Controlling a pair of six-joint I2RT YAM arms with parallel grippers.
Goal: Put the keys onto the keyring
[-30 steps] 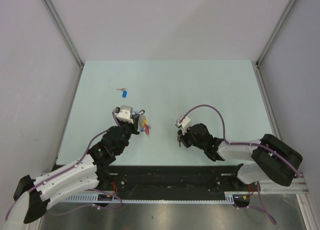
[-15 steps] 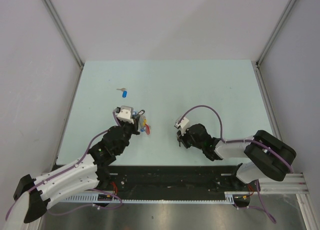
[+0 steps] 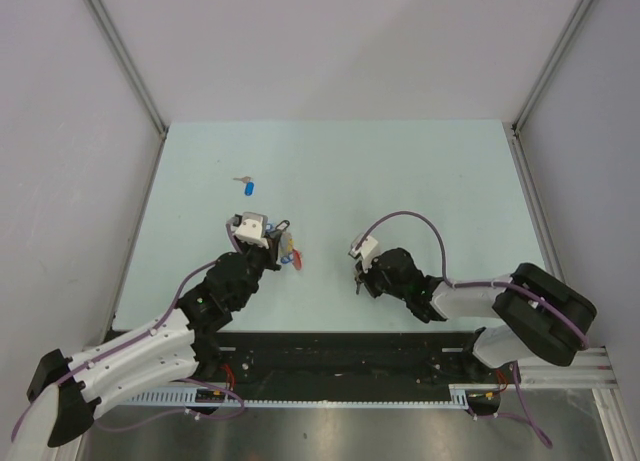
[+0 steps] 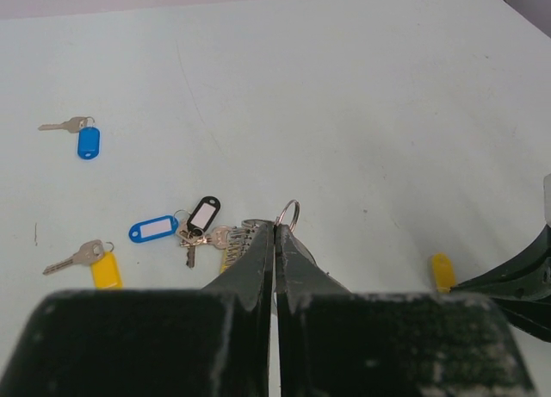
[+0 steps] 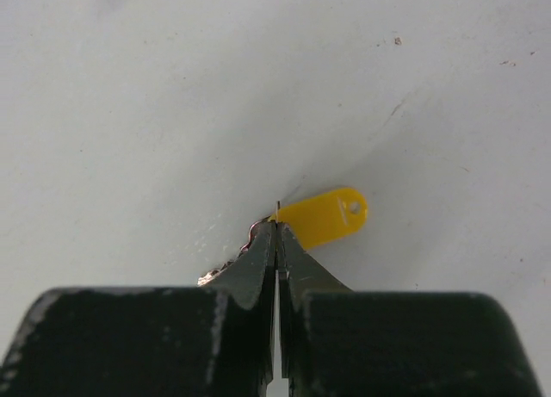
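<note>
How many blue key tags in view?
3. One blue tag lies apart, far left in the left wrist view, key attached; the other two blue tags sit in the cluster by the left tool. More may hide under that tool.

key (image 5: 323, 216) blade mostly behind right fingers (image 5: 256, 263), keyring (image 4: 248, 233) partly behind left fingers (image 4: 255, 261)

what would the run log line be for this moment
left gripper: shut on keyring | right gripper: shut on yellow-tagged key | lone blue-tagged key: loose on table
</note>
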